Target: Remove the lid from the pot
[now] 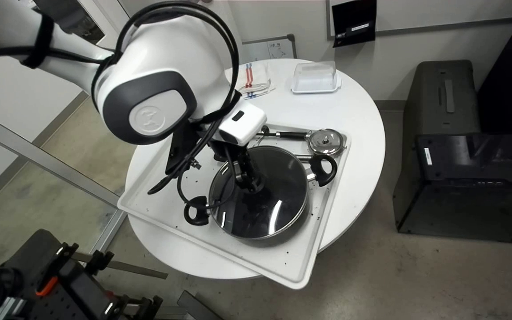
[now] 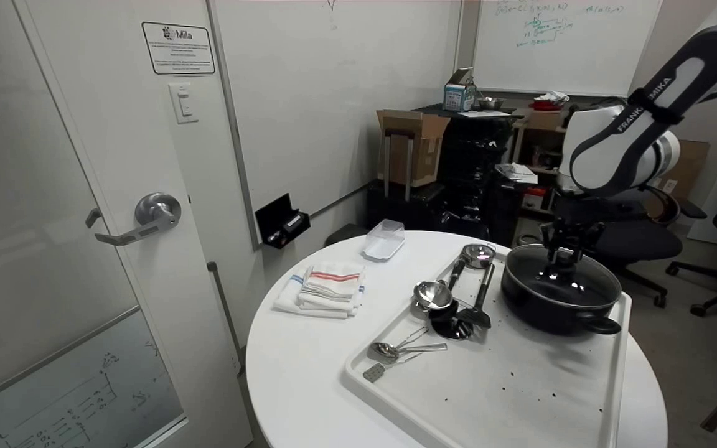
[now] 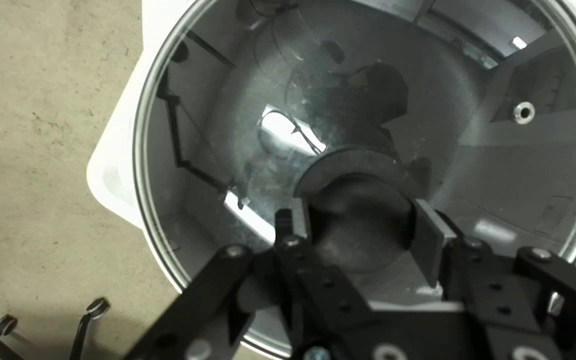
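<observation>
The round glass lid (image 1: 278, 191) with a thin metal rim sits on the wide black pot (image 2: 542, 314) in both exterior views. The lid also fills most of the wrist view (image 3: 208, 160). Its black knob (image 3: 360, 250) stands between the two pads of my gripper (image 3: 360, 220). Both pads appear to press on the knob's sides, with no clear gap. My gripper points down at the lid's centre in both exterior views (image 1: 252, 181) (image 2: 564, 258), where it mostly hides the knob. A black loop handle (image 1: 324, 170) of the pot sticks out past the lid's edge.
The pot stands on a white tray (image 1: 158, 195) on a round white table (image 1: 358, 111). Beside it lie a shiny metal strainer (image 2: 433, 295), a black spatula (image 2: 475, 316) and small utensils (image 2: 386, 350). Folded towels (image 2: 332, 286) and a clear plastic box (image 2: 384, 241) are farther off.
</observation>
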`<action>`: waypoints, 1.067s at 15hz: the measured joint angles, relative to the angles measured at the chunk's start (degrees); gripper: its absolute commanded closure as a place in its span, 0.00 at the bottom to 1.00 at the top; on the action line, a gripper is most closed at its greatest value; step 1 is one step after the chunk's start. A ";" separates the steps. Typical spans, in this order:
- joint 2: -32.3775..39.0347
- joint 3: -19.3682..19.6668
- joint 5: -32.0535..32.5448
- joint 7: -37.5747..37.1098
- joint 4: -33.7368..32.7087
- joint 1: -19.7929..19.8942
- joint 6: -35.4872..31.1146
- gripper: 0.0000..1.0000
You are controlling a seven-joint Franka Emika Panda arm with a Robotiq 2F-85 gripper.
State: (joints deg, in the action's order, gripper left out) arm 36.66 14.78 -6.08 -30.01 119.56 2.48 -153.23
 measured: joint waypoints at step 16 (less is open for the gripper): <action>-13.43 -0.89 5.37 0.89 9.36 -7.88 -2.76 0.75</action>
State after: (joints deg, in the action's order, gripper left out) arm 23.23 13.89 -0.72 -29.12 128.92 -5.39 -155.99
